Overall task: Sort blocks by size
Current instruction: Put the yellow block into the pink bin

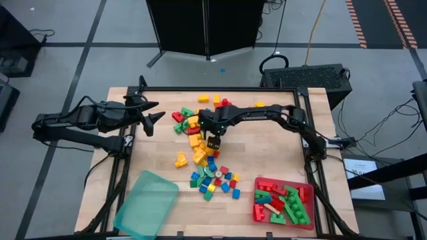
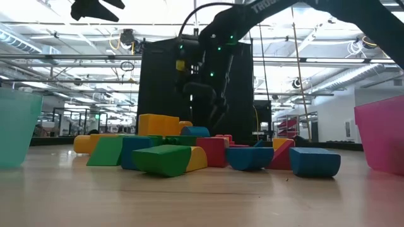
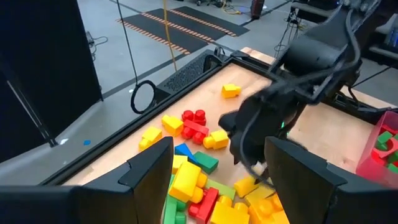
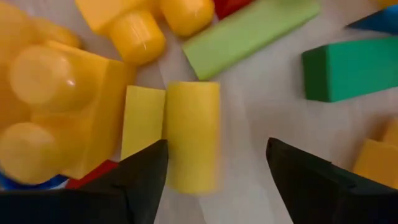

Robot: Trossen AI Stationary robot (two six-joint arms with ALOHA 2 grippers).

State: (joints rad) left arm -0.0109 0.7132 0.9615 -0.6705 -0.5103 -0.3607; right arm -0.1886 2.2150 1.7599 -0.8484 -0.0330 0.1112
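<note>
The blocks (image 1: pixel 200 150) lie in a loose heap of red, yellow, green and blue at the table's middle, resting on the wood. My right gripper (image 1: pixel 212 141) hangs over the heap, pointing steeply down, open. In the right wrist view its fingers (image 4: pixel 143 180) stand to either side of a small yellow block (image 4: pixel 191 130) that lies on the table beside a large yellow studded brick (image 4: pixel 56 106). I see no touch. My left gripper (image 1: pixel 150 117) waits open, raised above the table's left side, looking at the heap (image 3: pixel 199 186).
A red tray (image 1: pixel 307 200) at the near right corner holds green and red oblong blocks. A translucent teal tray (image 1: pixel 147 203) lies at the near left. A few stray blocks (image 1: pixel 203 99) sit near the far edge. Bare wood shows left of the heap.
</note>
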